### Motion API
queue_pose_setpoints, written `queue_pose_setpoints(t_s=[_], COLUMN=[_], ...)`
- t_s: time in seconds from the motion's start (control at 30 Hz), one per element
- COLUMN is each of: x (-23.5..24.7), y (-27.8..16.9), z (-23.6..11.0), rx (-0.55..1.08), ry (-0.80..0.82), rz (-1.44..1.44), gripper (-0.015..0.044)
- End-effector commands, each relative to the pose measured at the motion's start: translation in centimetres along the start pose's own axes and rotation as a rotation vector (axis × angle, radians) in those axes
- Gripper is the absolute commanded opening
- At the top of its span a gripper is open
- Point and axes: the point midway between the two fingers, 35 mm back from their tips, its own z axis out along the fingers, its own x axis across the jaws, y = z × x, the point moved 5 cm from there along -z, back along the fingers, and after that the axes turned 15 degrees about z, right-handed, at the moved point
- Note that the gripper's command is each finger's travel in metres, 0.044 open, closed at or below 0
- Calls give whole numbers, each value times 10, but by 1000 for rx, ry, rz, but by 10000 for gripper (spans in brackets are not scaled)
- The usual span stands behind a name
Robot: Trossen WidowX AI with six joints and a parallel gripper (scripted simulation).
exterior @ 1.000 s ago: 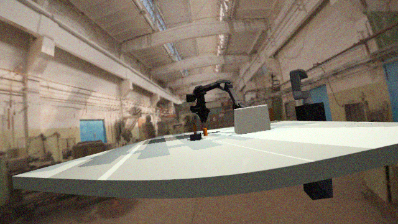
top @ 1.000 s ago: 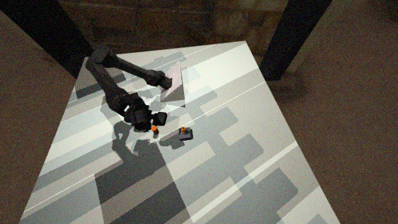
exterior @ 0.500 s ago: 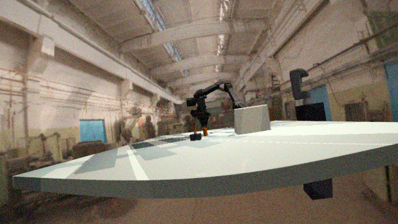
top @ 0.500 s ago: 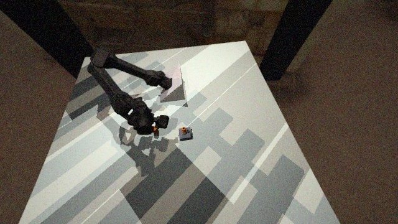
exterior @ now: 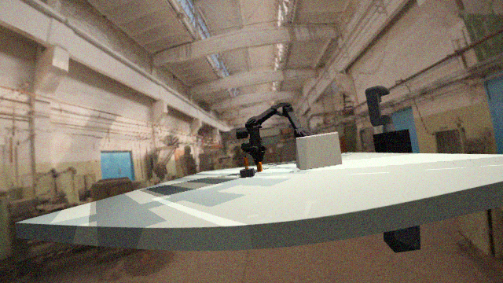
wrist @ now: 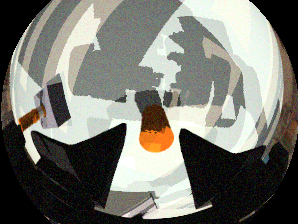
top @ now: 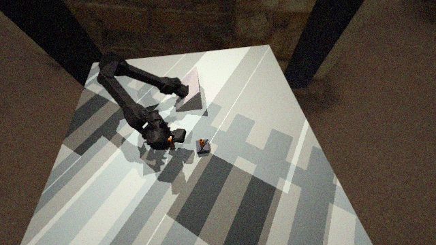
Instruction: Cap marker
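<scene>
My pincer (top: 170, 141) sits at the centre-left of the top view, spread about halfway and pinching nothing — the orange cap (top: 169, 139) shows as a small bright dot right under it, between the fingers but not yet squeezed. Just to the right of the cap stands the holder block (top: 203, 147), with the marker (top: 201, 141) poking up from it as a short orange stub. The two are near one another but apart, so I judge the carry will be short once I have closed on the cap. My arm folds back toward the upper left, where its base meets a pale box (top: 191, 90) on the table (top: 272, 102).

In the exterior view, mid-frame, I hang nose-down over the table, fingers straddling the cap (exterior: 259, 167); the block (exterior: 247, 172) with the marker (exterior: 246, 162) is just to its left here.

The wrist view explains the posture: the cap (wrist: 154, 129) stands centred in the gap between my two dark fingers, its orange end toward the lens. I am lined up so that both pads meet its sides squarely. The block (wrist: 56, 102) lies at the left edge.
</scene>
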Motion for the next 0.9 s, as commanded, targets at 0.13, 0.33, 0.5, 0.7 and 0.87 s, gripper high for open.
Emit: queue_pose_setpoints(t_s=[0.13, 0.33, 0.5, 0.7, 0.87], x=[-1, -2, -2, -2, -1], y=[-1, -1, -1, -1, -1], z=[13, 22, 23, 23, 23], rx=[-3, -4, -4, -4, -4], ry=[-6, -8, -7, -7, -7], rz=[-6, -6, -7, -7, -7], gripper=[246, 246, 168, 108, 55])
